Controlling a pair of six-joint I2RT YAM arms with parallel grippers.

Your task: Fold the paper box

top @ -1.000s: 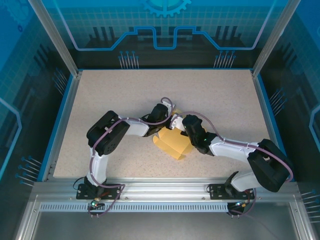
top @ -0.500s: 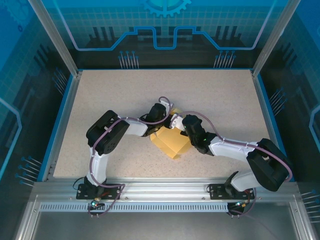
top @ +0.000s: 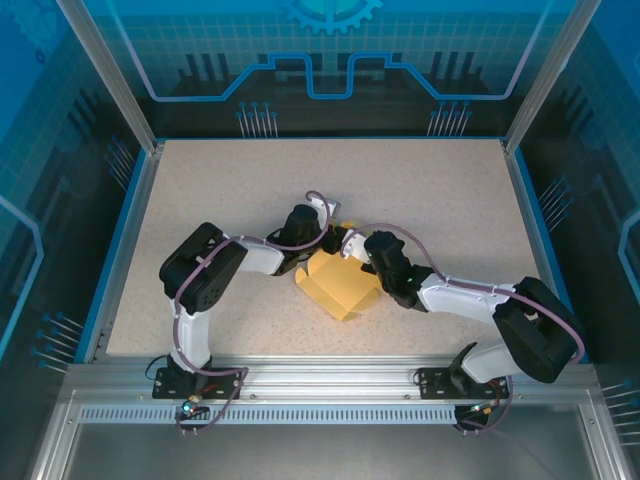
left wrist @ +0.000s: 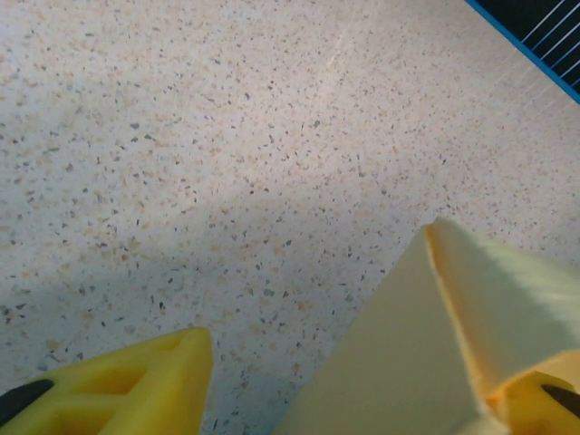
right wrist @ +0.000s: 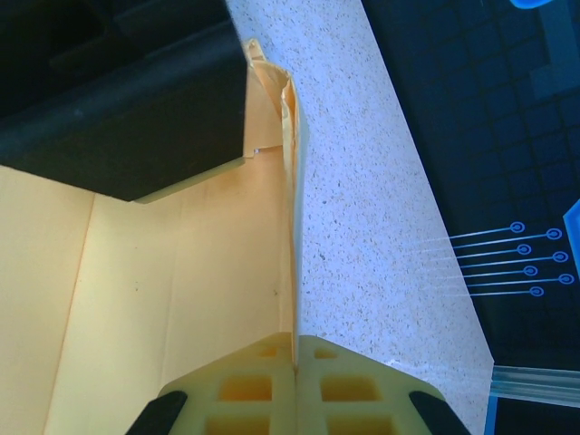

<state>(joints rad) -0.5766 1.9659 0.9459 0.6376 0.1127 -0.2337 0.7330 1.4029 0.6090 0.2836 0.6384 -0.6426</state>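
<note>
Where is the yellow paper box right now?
In the top view, the paper box lies near the table middle, beside the left fingers, its edge pinched by the right fingers.

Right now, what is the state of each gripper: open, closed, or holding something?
Left gripper: open, holding nothing; a flap of the paper box lies beside one finger.
Right gripper: closed on the paper box's edge.

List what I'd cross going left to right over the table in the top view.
Left elbow → box → right elbow
</note>
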